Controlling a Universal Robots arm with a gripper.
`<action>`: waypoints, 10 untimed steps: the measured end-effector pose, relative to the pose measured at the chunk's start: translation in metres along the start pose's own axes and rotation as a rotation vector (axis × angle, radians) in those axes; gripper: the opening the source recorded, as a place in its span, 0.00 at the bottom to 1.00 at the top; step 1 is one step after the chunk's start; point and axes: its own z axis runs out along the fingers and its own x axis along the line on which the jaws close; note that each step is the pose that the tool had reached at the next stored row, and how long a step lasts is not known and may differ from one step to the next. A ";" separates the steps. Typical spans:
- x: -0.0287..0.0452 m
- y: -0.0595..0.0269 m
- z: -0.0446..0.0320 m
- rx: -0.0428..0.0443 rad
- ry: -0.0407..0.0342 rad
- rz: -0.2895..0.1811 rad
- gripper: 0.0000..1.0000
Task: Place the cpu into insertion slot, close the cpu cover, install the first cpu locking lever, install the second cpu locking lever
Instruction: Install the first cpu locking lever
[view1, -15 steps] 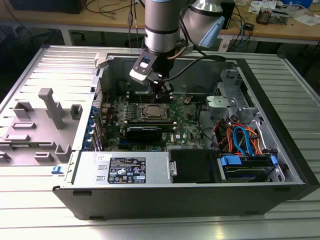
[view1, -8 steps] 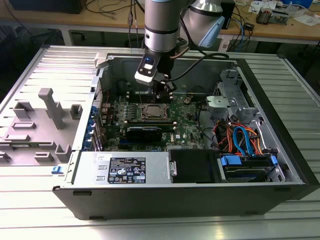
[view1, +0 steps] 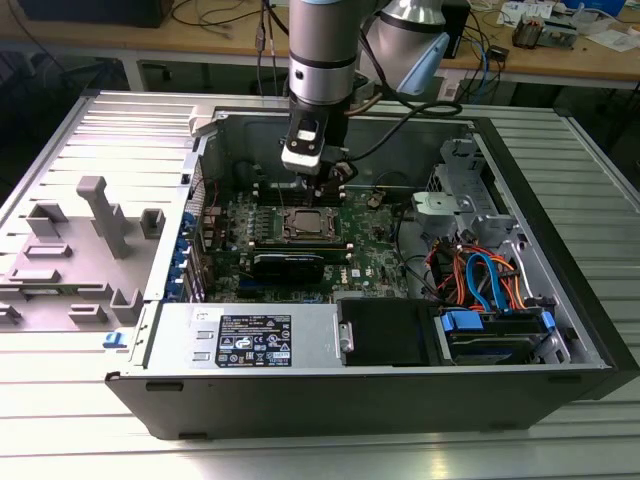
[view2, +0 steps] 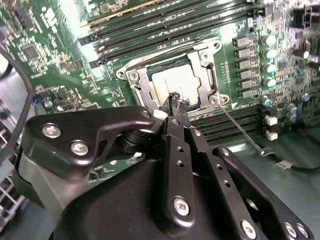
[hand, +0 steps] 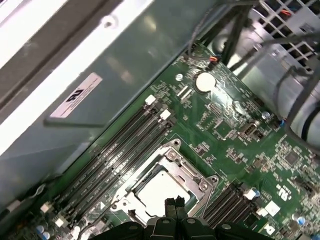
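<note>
Metal is most of what we see: a ribbed grey table, and on it an open computer case (view1: 300, 400) of dull sheet steel, lying on its side. Inside is a green board (hand: 240, 150) crowded with small parts. The arm comes down into it from above.

The chip (view2: 172, 82) is a flat square with a pale, matte silver top, and it sits in the socket (view1: 280, 228) near the middle of the board. The cover (view2: 141, 90), a thin dark-silver frame with a square window and screw heads at its corners, lies flat over the chip, so only the chip's centre shows. A thin wire lever (view2: 240, 129) runs away from one corner of the socket across the long black memory slots (view2: 165, 25) and ends in a small hook, clear of the cover.

The gripper (view2: 176, 101) is black and matte, with screwed link plates. It is closed with nothing between its tips, which hang just above the edge of the cover's window — we cannot tell whether they touch it. In both wrist views the gripper's body hides the near side of the socket.

A round silver battery (hand: 204, 82) sits farther along the board. Orange and blue cables (view1: 480, 275) are bundled at the exterior view's right, where their ends are hard to follow.
</note>
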 end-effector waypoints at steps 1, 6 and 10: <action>0.0000 0.0000 0.0000 -0.0004 -0.0002 -0.018 0.11; 0.0001 -0.0001 0.0000 -0.0017 -0.0007 -0.074 0.11; 0.0001 -0.0001 0.0000 -0.0019 -0.0008 -0.080 0.11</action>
